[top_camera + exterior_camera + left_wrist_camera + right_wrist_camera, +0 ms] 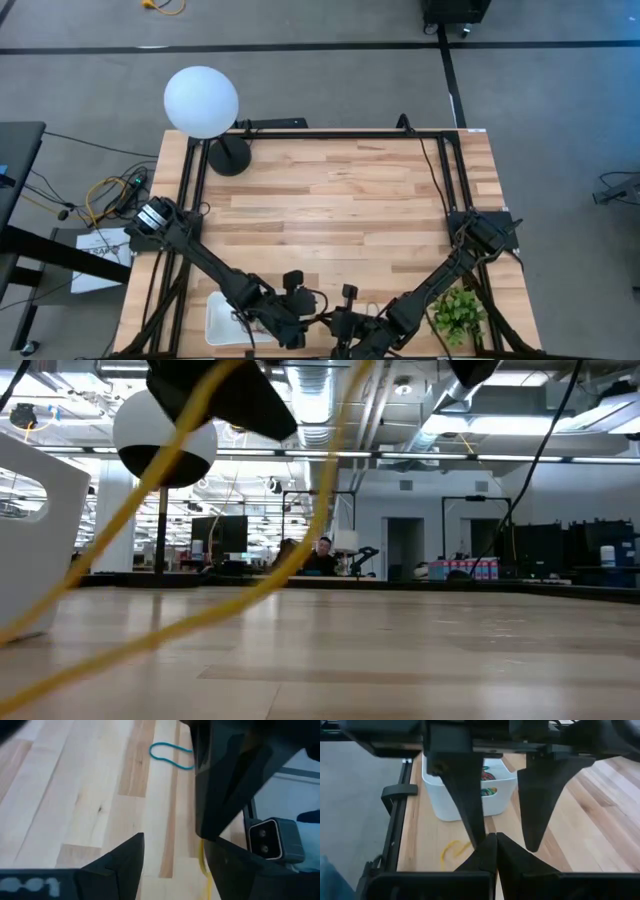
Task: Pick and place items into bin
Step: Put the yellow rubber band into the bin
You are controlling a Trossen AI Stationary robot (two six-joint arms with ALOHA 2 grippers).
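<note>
The bin (465, 790), a small white tray holding several coloured bands, stands at the table's near left (224, 318). A yellow band (452, 851) hangs in the air from my right gripper and shows large and close in the low view (150, 500). A teal band (170, 756) lies farther out. My left gripper (292, 325) is open, fingers pointing down, one fingertip (478, 839) close beside the yellow band; whether it touches it I cannot tell. My right gripper (496, 837) (345, 335) is shut on the yellow band, right next to the left gripper.
A white globe lamp (201, 101) stands at the far left corner. A green leafy plant (458, 315) sits at the near right. The two grippers crowd together at the table's near edge. Bare wood (330, 200) spreads across the middle and far part.
</note>
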